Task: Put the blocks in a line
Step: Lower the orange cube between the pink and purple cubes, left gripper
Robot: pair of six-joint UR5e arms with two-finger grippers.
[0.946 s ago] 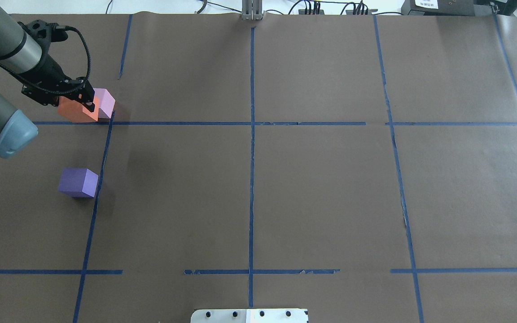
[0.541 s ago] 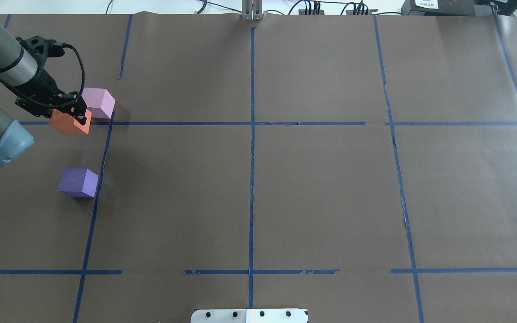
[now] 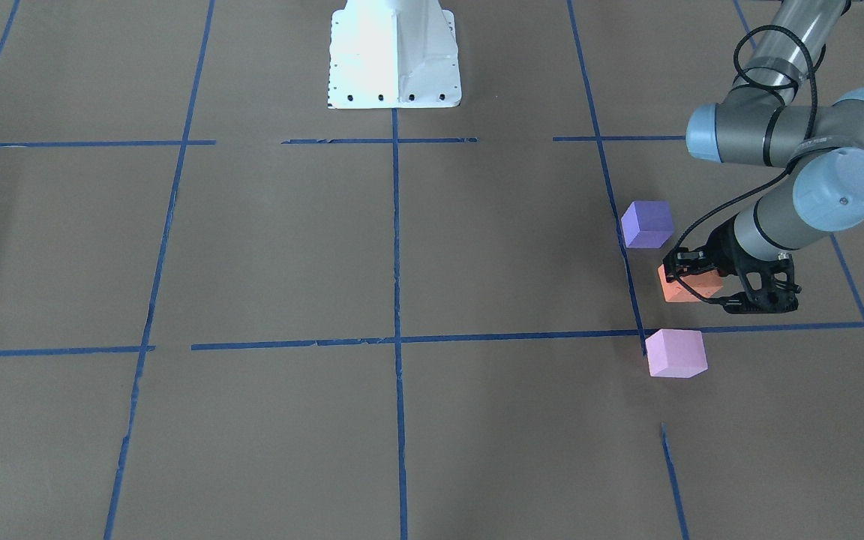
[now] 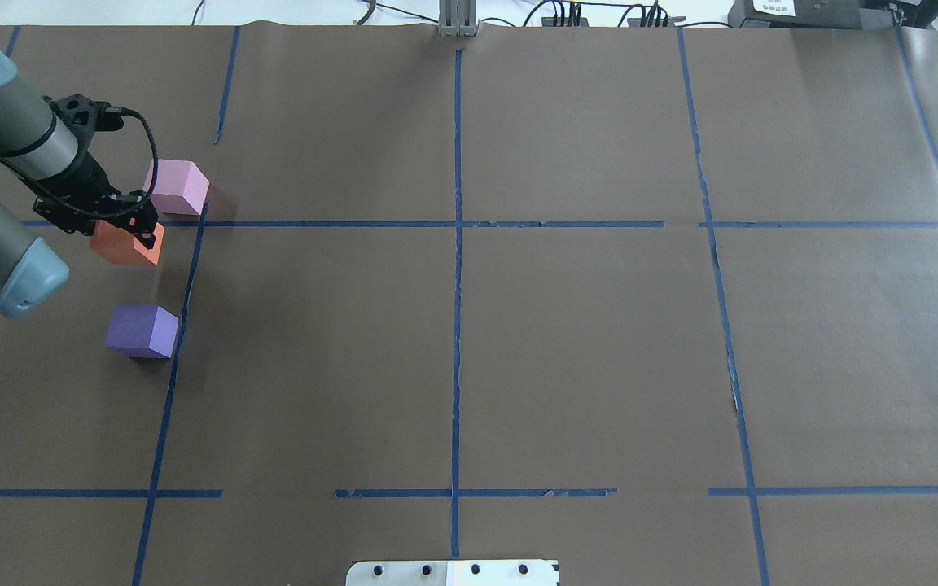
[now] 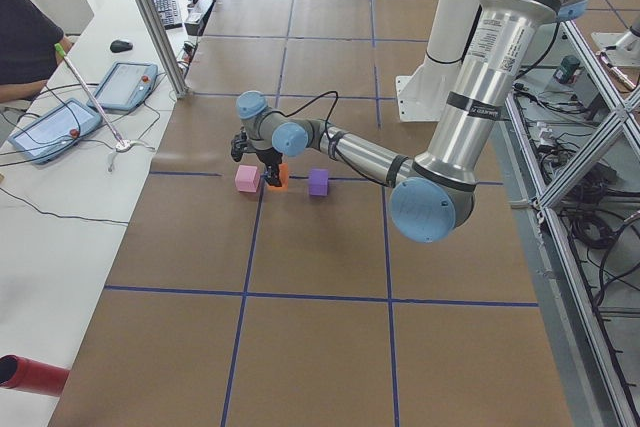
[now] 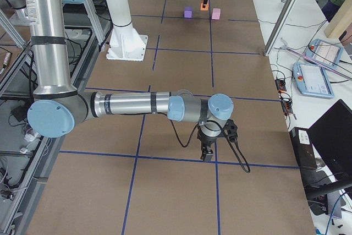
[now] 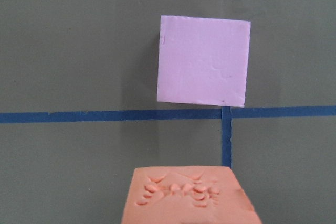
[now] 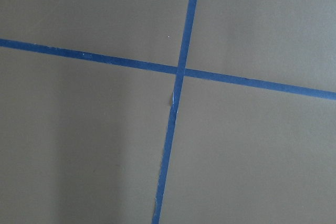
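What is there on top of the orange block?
Only the left claw, shut on the orange block from above; no other block sits on it. The claw covers part of its top face.

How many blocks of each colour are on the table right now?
orange block: 1
dark purple block: 1
pale pink block: 1
Total: 3 blocks

Can't see whole orange block (image 4: 120, 248) from overhead — top part-covered by left gripper (image 4: 123, 232). Same from the front: near side behind fingers. Cuts off at btm edge in left wrist view. Can't judge right gripper (image 6: 208, 153) jaws — seen only in ext. right view.
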